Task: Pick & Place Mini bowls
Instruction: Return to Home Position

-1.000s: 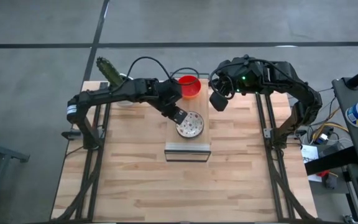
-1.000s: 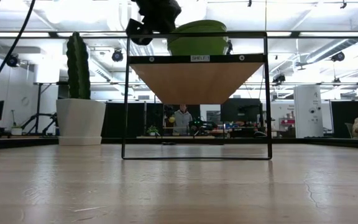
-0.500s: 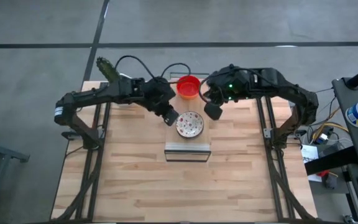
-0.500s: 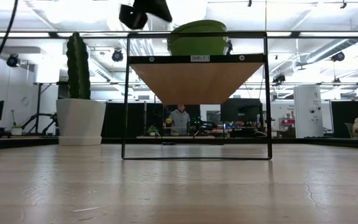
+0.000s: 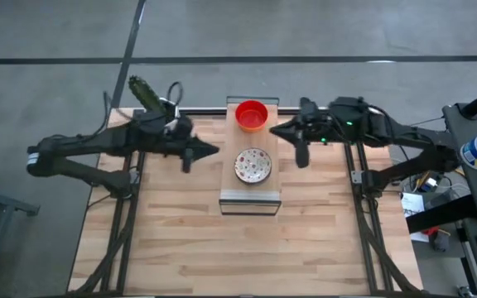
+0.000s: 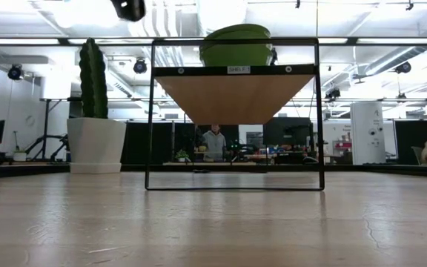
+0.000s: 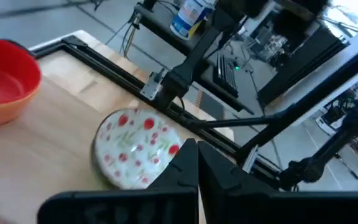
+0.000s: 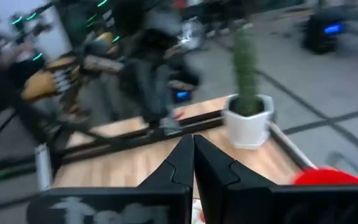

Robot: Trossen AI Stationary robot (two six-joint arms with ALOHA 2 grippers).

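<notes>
A white bowl with a red floral pattern (image 5: 253,165) (image 7: 135,146) sits upright on the wooden top of a black-framed shelf (image 5: 251,200). In the low view only its green underside (image 6: 236,46) shows. A red bowl (image 5: 252,114) (image 7: 2,81) stands on the shelf top farther back. The other mini bowls are out of view. My left gripper (image 5: 214,151) (image 7: 197,152) is shut and empty, left of the floral bowl and apart from it. My right gripper (image 5: 273,132) (image 8: 193,146) is shut and empty, off the shelf's right side between the two bowls.
A cactus in a white pot (image 5: 143,91) (image 6: 95,111) (image 8: 247,93) stands at the table's far left corner. The shelf (image 6: 236,93) stands on thin black legs mid-table. The wooden table (image 5: 180,240) stretches to the near edge. People sit in the room beyond.
My left gripper has drawn away from the floral bowl's left rim toward the table's left, rising as it went. The floral bowl stays on the shelf top. My right arm has lowered and stretched out toward the right, its gripper staying near the shelf's right side.
</notes>
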